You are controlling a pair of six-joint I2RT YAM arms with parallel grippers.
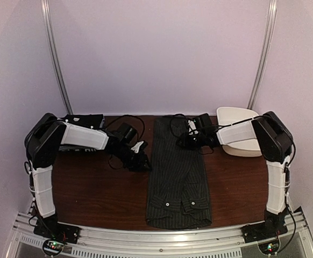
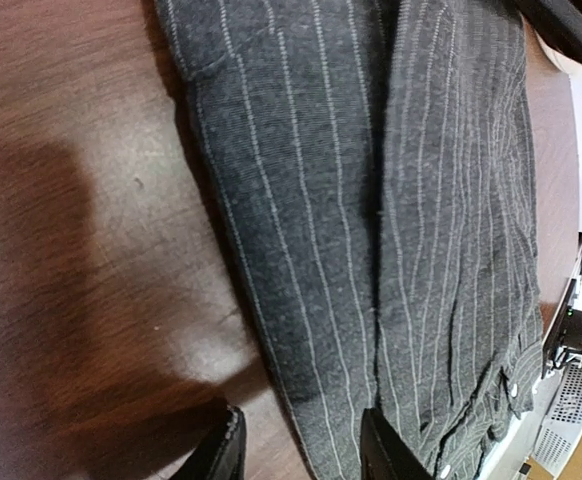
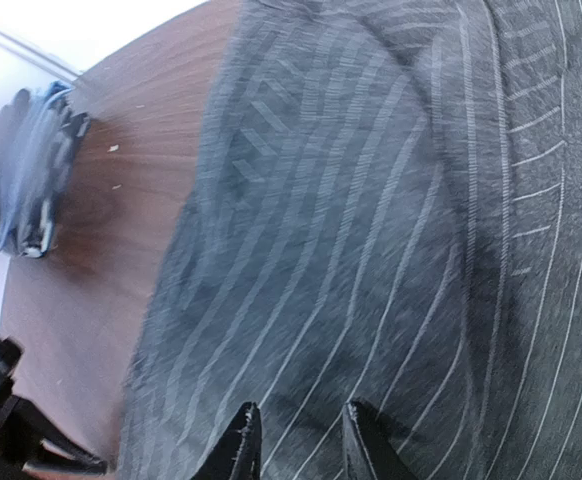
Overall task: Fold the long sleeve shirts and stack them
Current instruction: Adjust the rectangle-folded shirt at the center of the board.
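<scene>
One long sleeve shirt (image 1: 177, 177), dark with pale pinstripes, lies as a long narrow strip down the middle of the table, its small white buttons (image 1: 168, 203) near the front end. My left gripper (image 1: 141, 161) sits low at the strip's left edge. In the left wrist view it (image 2: 306, 455) is open, with one finger over bare wood and the other over the cloth (image 2: 371, 200). My right gripper (image 1: 191, 142) hovers over the strip's far part. In the blurred right wrist view it (image 3: 301, 445) is open by a narrow gap above the pinstriped cloth (image 3: 371, 200), with nothing between its fingers.
A white tub (image 1: 241, 134) stands at the back right, under the right arm. Brown tabletop (image 1: 102, 199) shows on both sides of the shirt. Loose black cables (image 1: 127, 126) trail behind the left gripper. A metal rail (image 1: 162, 236) runs along the near edge.
</scene>
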